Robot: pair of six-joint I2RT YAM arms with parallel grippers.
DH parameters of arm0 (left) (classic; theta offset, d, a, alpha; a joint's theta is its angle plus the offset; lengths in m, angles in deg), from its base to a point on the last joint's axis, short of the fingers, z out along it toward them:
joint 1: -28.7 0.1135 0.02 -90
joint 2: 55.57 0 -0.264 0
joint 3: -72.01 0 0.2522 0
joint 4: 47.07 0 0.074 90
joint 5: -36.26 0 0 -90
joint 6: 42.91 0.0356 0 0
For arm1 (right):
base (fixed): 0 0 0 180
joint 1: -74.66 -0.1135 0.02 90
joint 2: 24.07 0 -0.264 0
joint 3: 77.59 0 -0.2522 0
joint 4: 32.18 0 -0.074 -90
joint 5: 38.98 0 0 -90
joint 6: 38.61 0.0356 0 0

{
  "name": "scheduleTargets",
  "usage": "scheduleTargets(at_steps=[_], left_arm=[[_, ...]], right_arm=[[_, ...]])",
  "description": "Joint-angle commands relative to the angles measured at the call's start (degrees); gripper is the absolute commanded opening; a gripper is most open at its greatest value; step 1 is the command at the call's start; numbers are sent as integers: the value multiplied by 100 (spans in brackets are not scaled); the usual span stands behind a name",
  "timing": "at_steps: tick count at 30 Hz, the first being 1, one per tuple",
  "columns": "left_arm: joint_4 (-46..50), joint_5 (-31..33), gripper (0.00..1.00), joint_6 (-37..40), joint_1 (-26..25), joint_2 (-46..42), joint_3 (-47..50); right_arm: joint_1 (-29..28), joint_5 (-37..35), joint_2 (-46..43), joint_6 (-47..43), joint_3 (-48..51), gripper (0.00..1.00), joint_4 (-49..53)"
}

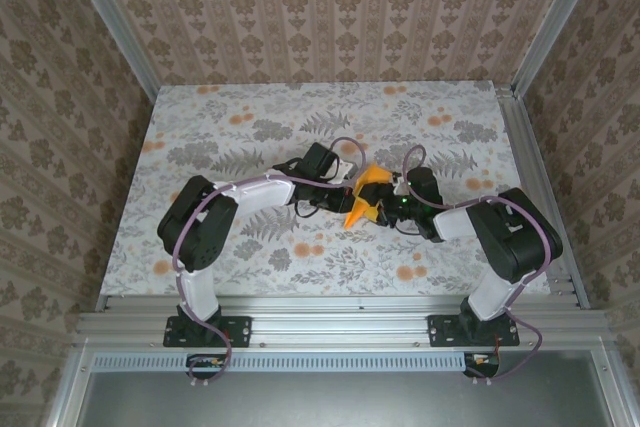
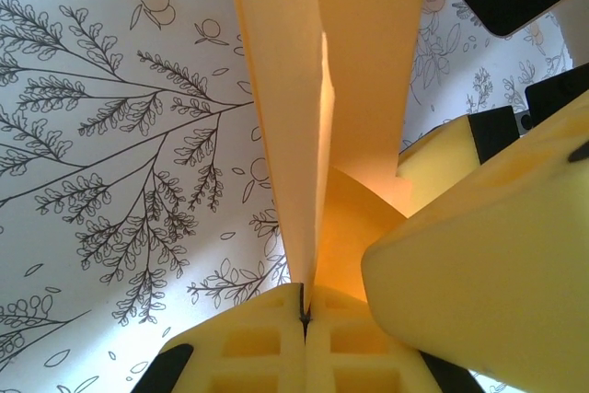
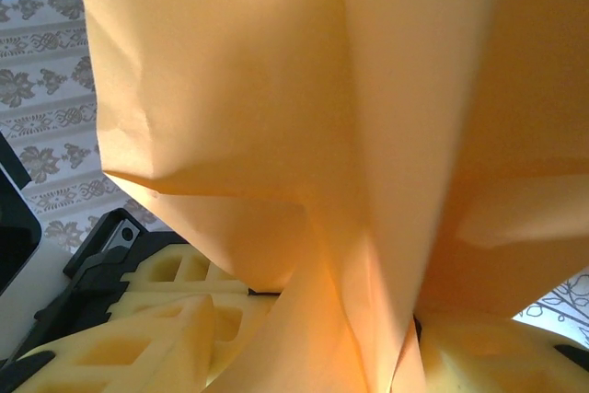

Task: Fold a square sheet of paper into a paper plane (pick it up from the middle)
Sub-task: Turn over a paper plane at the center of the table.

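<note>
Left gripper is clamped tight on the fold of the creased orange sheet of paper, fingers meeting with only paper between them. Right gripper: jaws partway apart, bunched paper running down between them; can't tell if they pinch it. The paper is held up over the middle of the floral table, its pointed end toward the table's near edge. Both grippers meet there.

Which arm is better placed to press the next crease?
Right, probably. The left pincer is shut on the paper, anchoring its fold; the right pincer has jaws apart with paper between, grip unclear, so it looks freer to shift.
</note>
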Motion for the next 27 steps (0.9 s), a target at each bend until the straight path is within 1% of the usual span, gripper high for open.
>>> scheduleTargets(at_steps=[1, 4, 10, 14, 17, 21, 27], left_arm=[[-81, -159, 3, -133, 48, -167, 38], [-98, -205, 3, -180, 48, -144, 48], [-187, -238, 3, -293, 61, -144, 70], [-325, -300, 3, -435, 124, -212, 206], [-414, -365, 3, -530, 157, -282, 262], [-508, -453, 3, -660, 199, -342, 284], [-748, -596, 3, -900, 306, -433, 414]], right_arm=[[-73, -18, 74, 23, 44, 55, -223], [-90, -29, 78, 25, 44, 55, -332], [-109, 20, 368, 306, 138, 56, -1277], [-108, 32, 534, 434, 236, 56, -1572], [-108, 7, 538, 413, 255, 54, -1460], [-119, -53, 538, 289, 221, 46, -1102], [-123, -199, 352, -39, 154, 42, -504]])
